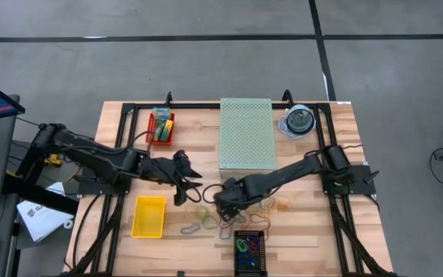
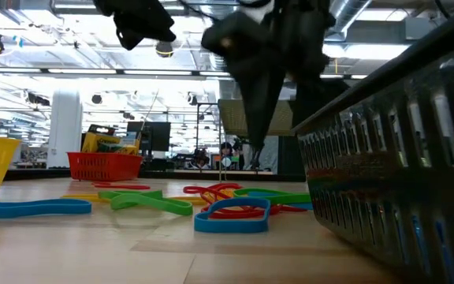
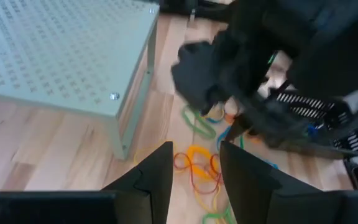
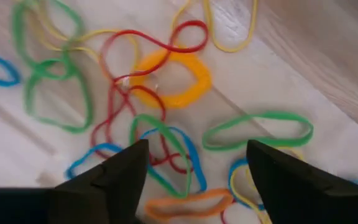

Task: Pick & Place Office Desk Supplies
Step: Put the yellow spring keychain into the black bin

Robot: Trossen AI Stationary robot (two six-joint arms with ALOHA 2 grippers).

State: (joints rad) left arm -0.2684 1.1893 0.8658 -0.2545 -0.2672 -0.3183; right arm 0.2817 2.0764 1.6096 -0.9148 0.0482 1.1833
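Low in the middle of the overhead frame, just above the dark basket (image 1: 250, 250) at the bottom edge, the right gripper (image 1: 223, 205) hangs over the loose heap of rubber bands (image 1: 206, 223) on the wooden worktop (image 1: 306, 231); its fingers (image 4: 114, 171) stand wide apart with nothing between them, and its wrist camera looks straight down on a tangle of red, green, blue and orange loops. The step in hand looks like picking one band for the basket, which already holds a few. To do it well, the fingers should drop on either side of a single strand, such as the thick orange loop (image 4: 173, 78) at the upper centre of that wrist picture, since it lies partly clear of the knot of red and green; closing in the thick of the tangle risks dragging several along. Left of centre overhead, the left gripper (image 1: 181, 188) hovers beside the heap, its fingers (image 3: 157, 171) partly apart and holding nothing I can see. Crayon boxes (image 1: 162, 125) sit in the red basket (image 1: 161, 128) toward the upper left, and a yellow bin (image 1: 149, 216) stands lower left
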